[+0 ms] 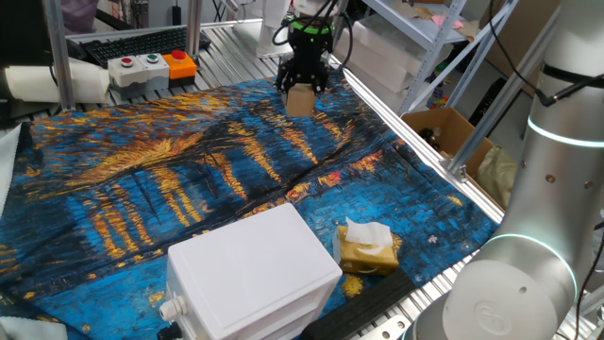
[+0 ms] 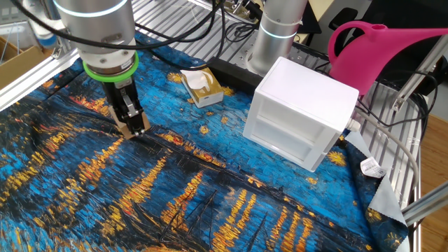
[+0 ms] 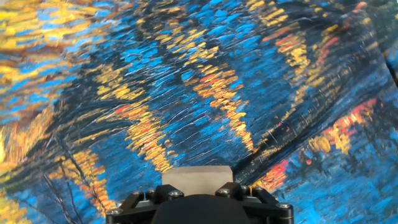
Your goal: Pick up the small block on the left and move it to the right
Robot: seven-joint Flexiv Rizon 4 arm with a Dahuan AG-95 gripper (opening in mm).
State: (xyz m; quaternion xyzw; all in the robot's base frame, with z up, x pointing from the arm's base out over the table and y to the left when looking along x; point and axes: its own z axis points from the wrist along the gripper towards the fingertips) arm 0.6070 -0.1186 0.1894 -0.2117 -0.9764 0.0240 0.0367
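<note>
The small block [image 1: 300, 100] is a plain light-tan cube. My gripper [image 1: 302, 93] is shut on it and holds it well above the blue and orange painted cloth [image 1: 189, 179] at the far edge of the table. In the other fixed view the block [image 2: 131, 128] sits between the black fingers, high over the cloth at the left. In the hand view the block's tan face [image 3: 196, 175] shows at the bottom centre, right above the black gripper body, which hides the fingertips.
A big white plastic box [image 1: 253, 274] stands at the near side, with a yellow-brown tissue packet [image 1: 366, 248] beside it. A red and orange button box [image 1: 151, 66] lies beyond the cloth. A pink watering can [image 2: 381, 49] stands behind the white box [image 2: 301, 112].
</note>
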